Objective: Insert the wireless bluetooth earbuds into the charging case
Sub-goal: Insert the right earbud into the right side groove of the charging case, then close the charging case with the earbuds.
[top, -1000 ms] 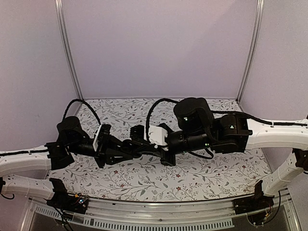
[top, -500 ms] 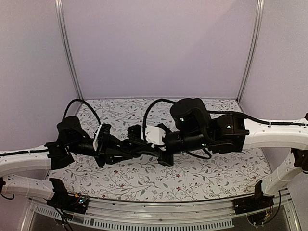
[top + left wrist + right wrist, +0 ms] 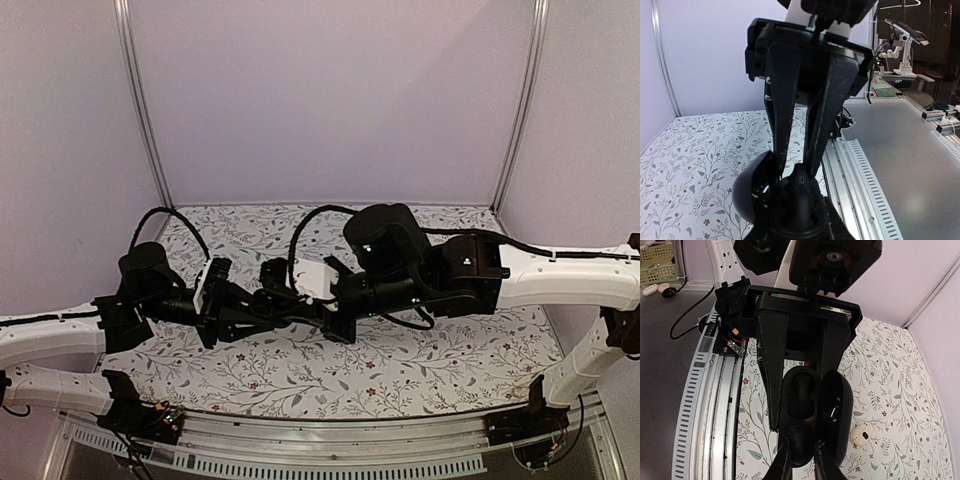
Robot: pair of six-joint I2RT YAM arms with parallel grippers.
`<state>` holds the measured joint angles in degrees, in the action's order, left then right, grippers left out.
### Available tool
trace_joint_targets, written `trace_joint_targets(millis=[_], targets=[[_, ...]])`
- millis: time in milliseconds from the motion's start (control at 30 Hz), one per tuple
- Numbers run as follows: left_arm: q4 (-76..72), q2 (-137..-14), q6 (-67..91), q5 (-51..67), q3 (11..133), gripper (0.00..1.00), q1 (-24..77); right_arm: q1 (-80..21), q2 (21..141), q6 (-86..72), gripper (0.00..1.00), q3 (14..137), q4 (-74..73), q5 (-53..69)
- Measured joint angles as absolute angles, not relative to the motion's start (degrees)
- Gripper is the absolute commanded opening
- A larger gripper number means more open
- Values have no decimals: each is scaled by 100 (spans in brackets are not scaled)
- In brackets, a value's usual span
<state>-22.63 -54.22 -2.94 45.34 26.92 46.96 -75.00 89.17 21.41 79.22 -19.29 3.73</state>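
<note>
In the left wrist view, the left tool [image 3: 797,227] is sitting at 6 o'clock, clamping the black charging case [image 3: 756,192], whose open lid is bulging out toward 9 o'clock. The right tool [image 3: 795,169] is reaching down from 12 o'clock. Its fingers are drawn narrow and are opening around a small black earbud [image 3: 800,181] at the case.

In the right wrist view, the right tool's two thin fingers are rising from 6 o'clock and standing parted at the earbud at the near end of the case. The case is lying open between the left tool's fingers, with its moulded tray at centre and its lid out toward 3 o'clock. Whether the earbud is touching the tray, I cannot tell. A small white rounded object [image 3: 860,434] is lying on the flowered bench [image 3: 880,365], at 4 o'clock from the case.

From the top camera, both arms are meeting tip to tip over the middle of the bench. The case and earbud are hiding among the black fingers.
</note>
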Motion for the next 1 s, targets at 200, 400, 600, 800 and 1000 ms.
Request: trace_joint_targets(millis=[200, 400, 600, 800, 1000], targets=[[-2346, -5391, -294, 4495, 2692, 0, 4696, -7500, 8853, 2132, 19, 7918, -1909, 381], [-2488, -5387, -294, 4497, 2692, 0, 4696, -7500, 8707, 2117, 20, 7885, -1892, 473], [-2506, -5384, -294, 4497, 2692, 0, 4696, -7500, 8512, 2099, 49, 7717, -1730, 657], [-2561, -5380, -294, 4504, 2692, 0, 4696, -7367, 8123, 1883, 79, 7509, -1409, 954], [-2617, -5347, -292, 4545, 2692, 0, 4694, -7039, 8036, 1621, 89, 7498, -1168, 1243]])
